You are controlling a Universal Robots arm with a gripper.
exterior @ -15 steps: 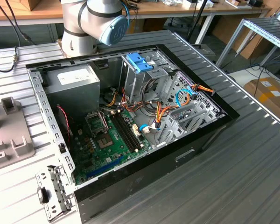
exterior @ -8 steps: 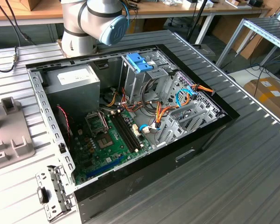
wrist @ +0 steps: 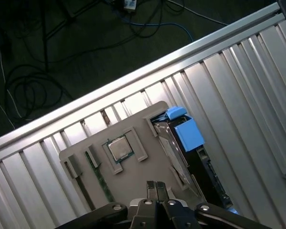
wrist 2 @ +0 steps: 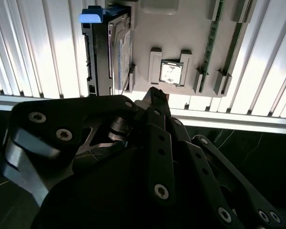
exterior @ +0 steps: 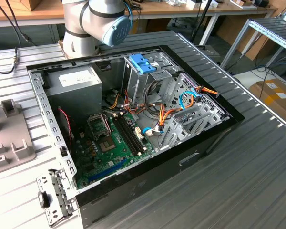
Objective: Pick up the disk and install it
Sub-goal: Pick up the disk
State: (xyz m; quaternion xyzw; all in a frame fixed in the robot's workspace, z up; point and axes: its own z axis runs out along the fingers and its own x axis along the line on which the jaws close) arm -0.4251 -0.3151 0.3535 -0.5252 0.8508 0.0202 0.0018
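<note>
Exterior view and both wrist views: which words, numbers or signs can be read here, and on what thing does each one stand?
No text can be read for certain.
White sticker on the power-supply box: print too small to read.
Label on the disk: seen at a steep angle, unreadable.
Lid of the chip: markings too blurred.
Label on the cardboard box: too small to read.

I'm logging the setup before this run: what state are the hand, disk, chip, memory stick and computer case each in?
hand: shut, empty, above the grey holder.
disk: standing on edge in the holder's slot, not gripped.
processor chip: lying flat in its holder recess.
memory stick: on edge in its holder slot.
computer case: lying on its side, panel off, interior exposed.
</note>
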